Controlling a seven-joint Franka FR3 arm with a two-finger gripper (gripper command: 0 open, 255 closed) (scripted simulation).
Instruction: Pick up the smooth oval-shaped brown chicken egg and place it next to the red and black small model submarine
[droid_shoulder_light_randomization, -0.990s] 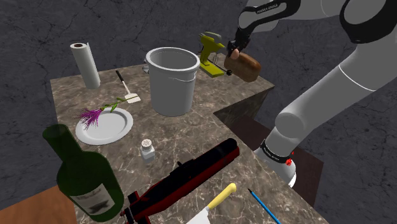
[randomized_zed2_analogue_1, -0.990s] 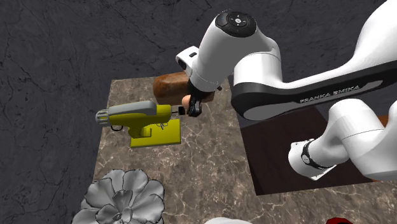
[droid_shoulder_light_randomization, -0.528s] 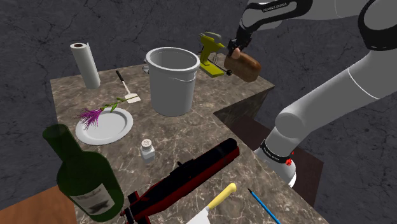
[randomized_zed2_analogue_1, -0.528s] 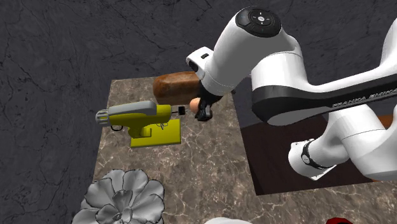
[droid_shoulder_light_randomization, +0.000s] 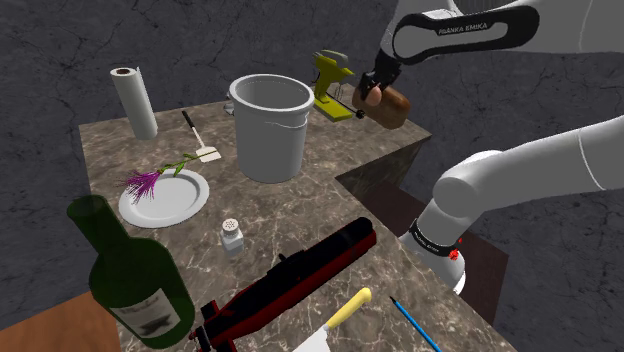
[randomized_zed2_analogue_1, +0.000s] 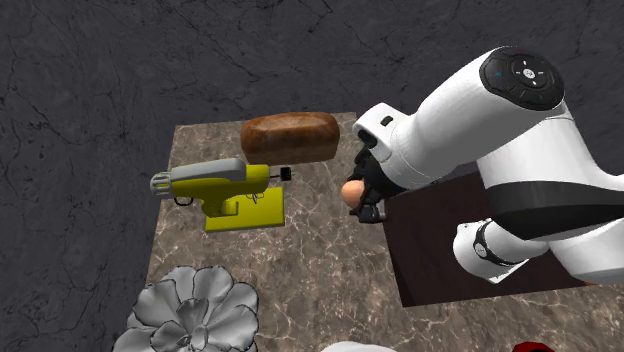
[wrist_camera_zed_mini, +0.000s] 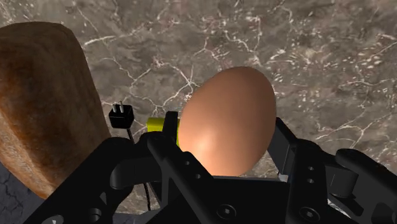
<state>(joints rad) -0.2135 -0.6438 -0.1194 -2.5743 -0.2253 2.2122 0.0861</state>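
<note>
A smooth brown egg (wrist_camera_zed_mini: 226, 121) sits clasped between my black fingers, held in the air above the marble counter. In the shoulder view my gripper (droid_shoulder_light_randomization: 374, 91) hangs at the counter's far right corner with the egg (droid_shoulder_light_randomization: 372, 98) in it, just in front of the bread loaf (droid_shoulder_light_randomization: 393, 106). From the second exterior view the egg (randomized_zed2_analogue_1: 352, 191) and gripper (randomized_zed2_analogue_1: 363, 197) are to the right of the yellow hand mixer (randomized_zed2_analogue_1: 225, 190). The red and black model submarine (droid_shoulder_light_randomization: 300, 272) lies at the near end of the counter, far from the gripper.
A white bucket (droid_shoulder_light_randomization: 270, 125), a paper towel roll (droid_shoulder_light_randomization: 133, 100), a spatula (droid_shoulder_light_randomization: 200, 140), a plate (droid_shoulder_light_randomization: 180, 205) with a purple flower and a salt shaker (droid_shoulder_light_randomization: 232, 235) stand on the counter. A green bottle (droid_shoulder_light_randomization: 130, 275), a yellow-handled knife (droid_shoulder_light_randomization: 345, 310) and a blue pen (droid_shoulder_light_randomization: 412, 322) lie near the submarine.
My gripper has carried the egg away from the loaf and mixer, toward the second exterior view's right and a little lower. The upper arm has swung over with it.
</note>
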